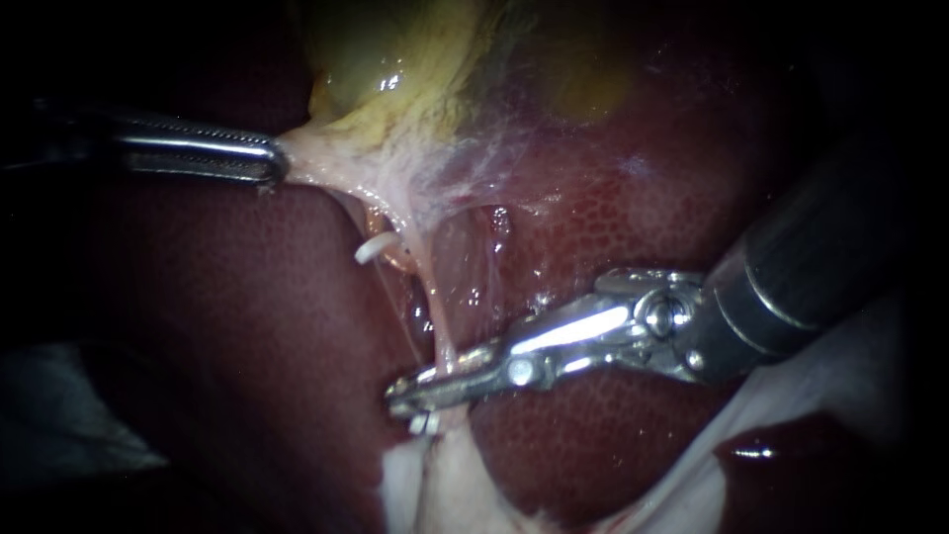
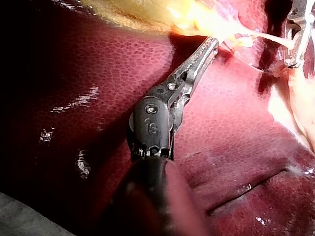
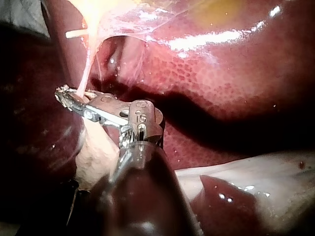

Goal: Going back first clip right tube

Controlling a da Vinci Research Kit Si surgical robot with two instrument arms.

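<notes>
Endoscope view: holding gallbladder [image 1: 395, 69] w/ left instrument [image 1: 272, 163], clamped on tube [image 1: 440, 331] by clip [image 1: 425, 424] w/ right instrument [image 1: 405, 393]; next prob. release, back out straight.

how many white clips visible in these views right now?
2: upper clip juts from the stretched tissue below the left instrument; lower clip sits just under the right instrument tip. Others may be hidden.

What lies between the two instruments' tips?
Endoscope view: pale tissue held by the left instrument, a white clip beneath it, then a thin tube running down to the right instrument.
</notes>
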